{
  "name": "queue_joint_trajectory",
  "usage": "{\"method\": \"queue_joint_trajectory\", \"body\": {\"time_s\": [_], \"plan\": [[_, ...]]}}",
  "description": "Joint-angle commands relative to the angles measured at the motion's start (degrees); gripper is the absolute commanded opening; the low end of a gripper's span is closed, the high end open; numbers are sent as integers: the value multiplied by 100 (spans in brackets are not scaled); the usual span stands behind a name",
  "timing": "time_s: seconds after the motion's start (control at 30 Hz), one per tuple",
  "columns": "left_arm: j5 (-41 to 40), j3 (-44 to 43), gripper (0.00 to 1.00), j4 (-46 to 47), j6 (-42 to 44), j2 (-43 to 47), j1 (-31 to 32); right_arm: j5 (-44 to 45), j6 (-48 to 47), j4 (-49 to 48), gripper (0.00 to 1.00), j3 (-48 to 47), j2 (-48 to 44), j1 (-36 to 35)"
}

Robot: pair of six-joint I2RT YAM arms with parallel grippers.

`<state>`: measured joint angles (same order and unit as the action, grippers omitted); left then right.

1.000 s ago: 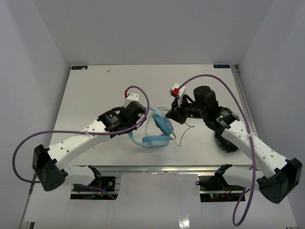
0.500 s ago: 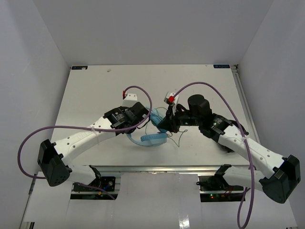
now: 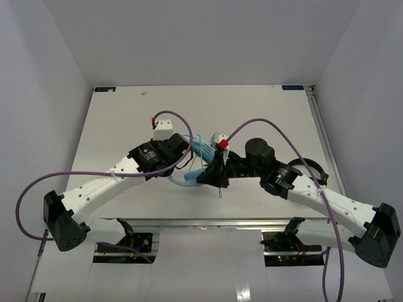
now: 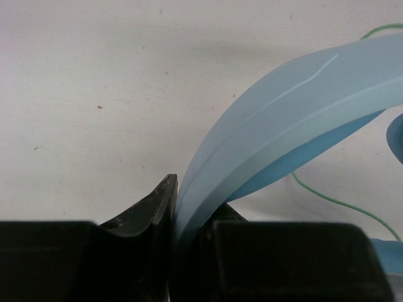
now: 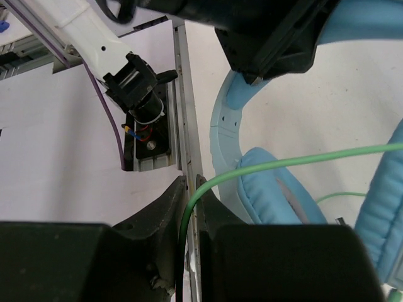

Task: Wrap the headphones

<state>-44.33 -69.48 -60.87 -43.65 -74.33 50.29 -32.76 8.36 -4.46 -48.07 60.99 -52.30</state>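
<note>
Carried the green cable point(image 5: 283, 160) leftward across the light blue headphones point(image 3: 201, 151) at the middle of the tabletop point(image 3: 126, 119), pinched in the narrow right tool point(image 5: 192, 189); kept the headband point(image 4: 283, 119) clamped in the left tool point(image 4: 189, 211). Probably began a wrap turn.

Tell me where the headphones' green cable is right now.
In the right wrist view, the green cable rises from between the right end effector's fingers and runs off to the right, past the light blue earcup.
</note>
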Motion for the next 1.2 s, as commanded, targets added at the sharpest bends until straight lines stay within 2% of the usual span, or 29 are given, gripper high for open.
{"method": "queue_joint_trajectory", "body": {"time_s": [0.0,0.27,0.57,0.93,1.17], "plan": [[-260,-119,0,621,-483,796,-107,111,153,-649,16,244,-56,-364],[-121,-71,0,985,-828,1458,-122,1096,184,-1132,15,556,-34,-963],[61,85,0,1226,-1001,1887,-116,2107,19,-1486,16,612,432,-1623],[224,145,0,1314,-1138,2291,-115,2775,-124,-1879,18,856,694,-1942],[569,226,0,1503,-1192,2618,-116,2784,-203,-2575,20,1343,769,-1942]]}}
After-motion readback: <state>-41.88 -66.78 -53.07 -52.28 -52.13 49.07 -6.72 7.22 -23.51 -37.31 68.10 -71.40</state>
